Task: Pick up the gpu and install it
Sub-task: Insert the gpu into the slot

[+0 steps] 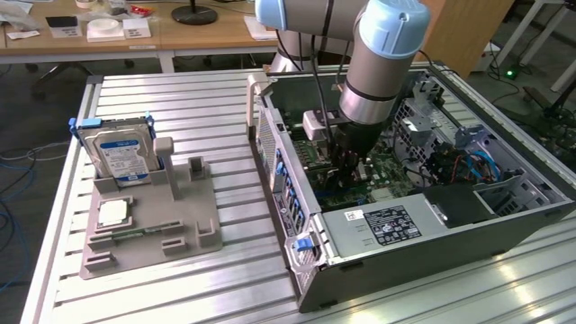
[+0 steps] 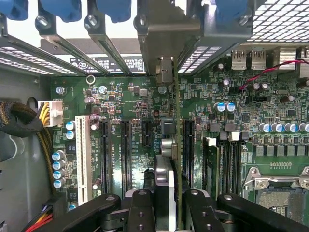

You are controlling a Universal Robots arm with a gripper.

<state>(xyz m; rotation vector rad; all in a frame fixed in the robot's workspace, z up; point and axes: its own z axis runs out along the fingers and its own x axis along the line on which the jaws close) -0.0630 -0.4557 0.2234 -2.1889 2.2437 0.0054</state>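
The arm reaches down into the open computer case (image 1: 297,202), where my gripper (image 1: 347,172) hangs low over the motherboard (image 1: 387,169). In the wrist view my gripper (image 2: 166,205) is shut on the gpu (image 2: 165,176), which I see edge-on, with a green board edge and a dark body. Both fingers (image 2: 142,208) press on its two faces. The card stands upright over the motherboard (image 2: 130,104), between the short black slot (image 2: 145,133) and the slot (image 2: 188,150) beside it. Its silver bracket end (image 2: 161,34) lies against the rear slot frame. I cannot tell whether its lower edge sits in a slot.
On the slatted table, a grey holder (image 1: 185,226) carries a blue-labelled hard drive (image 1: 121,152) and a square processor chip (image 1: 112,212). The power supply (image 1: 387,226) fills the case's near end. A white slot (image 2: 82,159), black slots (image 2: 104,154) and a cable bundle (image 2: 19,123) flank the card.
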